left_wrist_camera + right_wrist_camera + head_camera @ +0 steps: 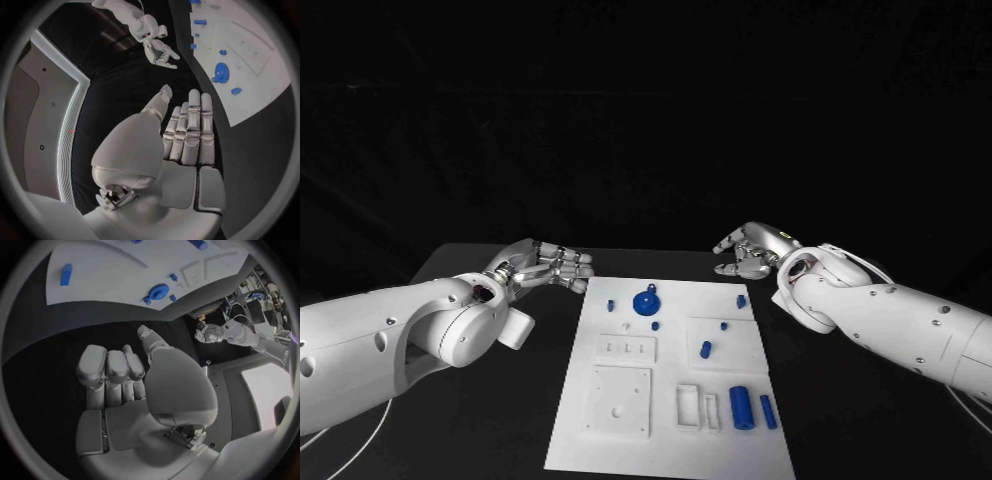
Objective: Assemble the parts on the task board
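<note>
Left hand (548, 266) hovers over bare black table (488, 420) just off the task board's (610, 445) far left corner; fingers extended, close together, nothing held. Left wrist view confirms: flat open palm (181, 135), empty.

Task board lies mid-table between both arms. On it: round blue part (646, 301) near the far edge, small blue peg (741, 300) to its right, blue pin (705, 349) mid-board, two blue cylinders (751, 408) upright-lying side by side near the right front.

Right hand (749, 250) hangs beyond the board's far right corner, fingers curled inward, gripping nothing; right wrist view shows the same (119, 375).
</note>
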Available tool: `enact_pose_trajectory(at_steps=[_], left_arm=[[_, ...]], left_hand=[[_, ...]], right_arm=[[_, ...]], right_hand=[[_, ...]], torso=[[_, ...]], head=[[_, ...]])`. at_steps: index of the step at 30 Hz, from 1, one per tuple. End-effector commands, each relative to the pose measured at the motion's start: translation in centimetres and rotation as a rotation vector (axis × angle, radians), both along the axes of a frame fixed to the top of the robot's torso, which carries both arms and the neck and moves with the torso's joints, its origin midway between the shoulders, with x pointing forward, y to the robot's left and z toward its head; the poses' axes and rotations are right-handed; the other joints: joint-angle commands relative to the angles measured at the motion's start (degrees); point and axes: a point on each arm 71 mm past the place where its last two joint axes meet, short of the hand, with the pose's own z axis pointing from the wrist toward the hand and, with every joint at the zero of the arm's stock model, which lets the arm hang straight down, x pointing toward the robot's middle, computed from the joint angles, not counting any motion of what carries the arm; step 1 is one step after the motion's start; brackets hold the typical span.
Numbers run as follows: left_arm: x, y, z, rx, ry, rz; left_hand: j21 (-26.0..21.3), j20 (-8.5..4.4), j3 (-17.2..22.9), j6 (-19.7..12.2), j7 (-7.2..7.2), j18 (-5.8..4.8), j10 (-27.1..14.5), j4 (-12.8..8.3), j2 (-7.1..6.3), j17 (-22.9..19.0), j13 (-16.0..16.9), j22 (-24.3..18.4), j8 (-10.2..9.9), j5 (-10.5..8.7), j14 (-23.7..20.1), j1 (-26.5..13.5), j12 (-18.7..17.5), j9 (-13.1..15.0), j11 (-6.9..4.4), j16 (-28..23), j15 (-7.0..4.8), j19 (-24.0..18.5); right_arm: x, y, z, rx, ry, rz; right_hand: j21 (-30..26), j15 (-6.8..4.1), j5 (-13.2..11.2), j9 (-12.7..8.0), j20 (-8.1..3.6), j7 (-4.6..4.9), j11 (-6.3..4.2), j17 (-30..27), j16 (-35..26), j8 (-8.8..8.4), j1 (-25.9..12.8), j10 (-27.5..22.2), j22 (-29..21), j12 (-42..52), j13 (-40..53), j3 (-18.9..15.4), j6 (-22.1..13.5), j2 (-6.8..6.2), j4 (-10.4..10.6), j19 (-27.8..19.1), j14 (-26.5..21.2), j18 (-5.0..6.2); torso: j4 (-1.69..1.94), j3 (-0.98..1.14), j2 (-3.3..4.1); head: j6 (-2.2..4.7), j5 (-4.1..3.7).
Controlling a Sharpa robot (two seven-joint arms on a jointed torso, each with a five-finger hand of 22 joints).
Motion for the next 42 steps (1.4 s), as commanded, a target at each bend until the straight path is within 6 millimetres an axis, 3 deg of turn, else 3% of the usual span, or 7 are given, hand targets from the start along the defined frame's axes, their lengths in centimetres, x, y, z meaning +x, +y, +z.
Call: enact_pose_trajectory(at_steps=[1,3,14,22,27,32,42], left_arm=[[0.0,-0.3,0.1,-0.005,0.001,-0.024],[0.0,-0.3,0.1,-0.006,0.001,-0.028],[0.1,-0.1,0.1,-0.012,-0.006,-0.039],[0.1,0.1,0.0,-0.01,-0.002,-0.036],[0.2,0.1,0.0,-0.008,-0.001,-0.035],[0.2,0.2,0.0,-0.005,0.001,-0.036],[0.2,0.3,-0.1,0.001,0.004,-0.034]], left_hand=[[0.34,0.0,0.33,0.38,-0.16,-0.53,0.49,-0.34,0.07,-0.11,0.06,0.31,-0.28,0.23,0.2,0.56,-0.2,0.02,0.12,-0.44,-0.02,-0.63],[0.7,-0.03,0.53,0.55,-0.2,-0.52,0.67,-0.65,0.18,-0.14,0.06,0.6,-0.26,0.31,0.25,0.49,-0.2,0.02,0.05,-0.55,-0.06,-0.86],[1.23,-0.16,0.73,0.94,-0.42,-0.59,0.56,-0.97,0.0,-0.13,0.05,1.01,-0.3,0.24,0.28,0.04,-0.31,0.0,-0.26,-0.63,-0.22,-1.1],[1.03,0.02,0.6,0.28,-0.17,-0.51,0.02,-0.86,-0.2,-0.15,0.06,0.86,-0.33,0.21,0.27,-0.02,-0.3,0.01,0.05,-0.66,-0.03,-1.04],[0.88,0.09,0.48,0.1,-0.12,-0.45,-0.11,-0.73,-0.27,-0.16,0.06,0.74,-0.29,0.18,0.26,-0.02,-0.29,0.01,0.13,-0.68,0.04,-0.94],[0.77,0.13,0.44,-0.07,-0.07,-0.41,-0.22,-0.68,-0.3,-0.17,0.07,0.66,-0.3,0.2,0.25,0.09,-0.28,0.01,0.2,-0.7,0.07,-0.87],[0.59,0.2,0.32,-0.25,-0.02,-0.38,-0.34,-0.49,-0.33,-0.19,0.07,0.52,-0.27,0.17,0.24,0.15,-0.28,0.02,0.24,-0.73,0.11,-0.76]], right_arm=[[0.0,-1.7,-0.7,0.057,0.078,0.056],[0.1,-2.9,-1.1,0.054,0.097,0.051],[-0.3,-7.1,-4.5,0.038,0.184,0.003],[-0.4,-7.8,-6.2,0.048,0.213,-0.02],[-0.4,-7.3,-6.9,0.073,0.229,-0.02],[-0.3,-6.8,-7.5,0.108,0.243,-0.032],[-0.3,-6.5,-8.3,0.131,0.251,-0.048]], right_hand=[[-0.41,-0.43,0.17,-0.08,-0.39,-0.54,-0.57,-0.17,-0.49,-0.08,-2.45,-0.45,7.16,-0.17,-0.09,4.07,1.22,0.06,-4.35,1.22,-0.28,-0.26],[-0.24,-0.92,-0.31,0.01,-1.28,-1.0,-1.18,0.01,-0.57,0.16,-4.77,-0.14,7.16,-0.06,-0.02,5.09,1.42,1.4,-8.29,1.14,-0.16,-0.94],[-0.25,-1.01,0.13,0.02,-1.2,-1.23,-1.48,0.41,-0.65,0.18,-3.82,-0.07,7.17,-0.26,-0.01,-0.8,-0.1,2.38,-7.89,1.2,-0.05,-0.92],[-0.19,-1.0,0.3,0.02,-1.18,-1.14,-1.52,0.58,-0.59,0.17,-3.54,-0.02,7.2,-0.29,-0.01,-2.28,-1.38,2.43,-7.46,1.25,0.0,-0.86],[-0.22,-0.95,0.47,0.02,-1.12,-1.1,-1.49,0.68,-0.57,0.18,-3.86,-0.04,7.19,-0.35,-0.04,-5.14,-2.05,2.34,-6.21,1.28,0.02,-0.81],[-0.27,-0.67,1.29,0.05,-0.86,-0.86,-1.27,0.97,-0.34,0.25,-3.13,0.02,7.19,-0.25,0.07,-13.11,-2.28,3.15,-2.59,1.33,0.1,-0.49],[-0.2,-0.52,1.41,0.05,-0.66,-0.65,-0.98,1.16,-0.19,0.21,-3.2,0.02,7.21,-0.16,0.14,-13.5,-2.1,3.17,-1.45,1.42,0.1,-0.32]], torso=[[-0.7,0.56,0.14],[-0.82,0.69,0.12],[-0.88,1.18,0.22],[-0.91,1.68,0.39],[-0.88,1.62,0.38],[-0.89,1.5,0.3],[-0.92,1.37,0.29]], head=[[0.1,-0.17],[0.19,-0.22],[0.07,-0.88],[0.33,-0.69],[0.1,-0.7],[-0.37,-0.24],[-0.83,0.13]])
